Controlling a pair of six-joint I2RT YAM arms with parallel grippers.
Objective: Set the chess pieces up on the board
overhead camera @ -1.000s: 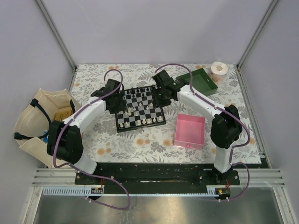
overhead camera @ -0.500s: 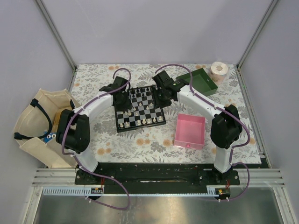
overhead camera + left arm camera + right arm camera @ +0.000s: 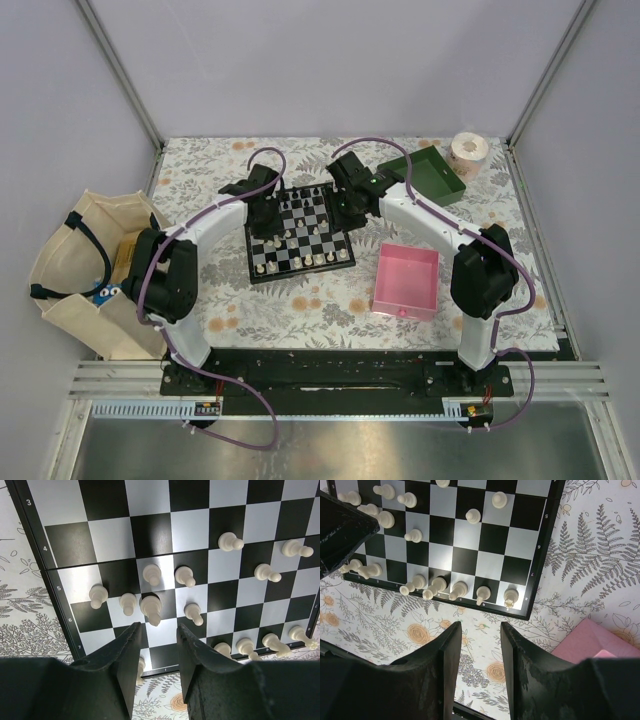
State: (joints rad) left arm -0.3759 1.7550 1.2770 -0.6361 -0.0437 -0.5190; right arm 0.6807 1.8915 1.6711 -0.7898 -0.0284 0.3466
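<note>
The small chequered black-and-white board with a black border [image 3: 110,530] lies in the middle of the floral-patterned bench [image 3: 300,310]. The left fingers [image 3: 127,665] hang over the board's left side, about halfway down. They stand apart with nothing between them, and their tips frame a tall cream-white chess piece [image 3: 151,609] that stands just beyond them, not touched. More small cream pieces are scattered over the squares around that one, and a row of cream pieces [image 3: 455,590] lines the board's near edge. Dark pieces [image 3: 312,190] stand along the board's far edge, too small to tell apart.

The right fingers [image 3: 447,665] are over the board's right side, about halfway down. They too are parted and hold nothing, and in the wrist view their tips show against the bench just off the board's near edge.

To the right of the board, near it, sits a pink square plastic tray [image 3: 405,282]. A dark green square tray [image 3: 425,175] lies beyond the board's far-right corner, with a pale roll [image 3: 468,150] past it. Well to the left of the board slumps a cream canvas bag [image 3: 70,260]
</note>
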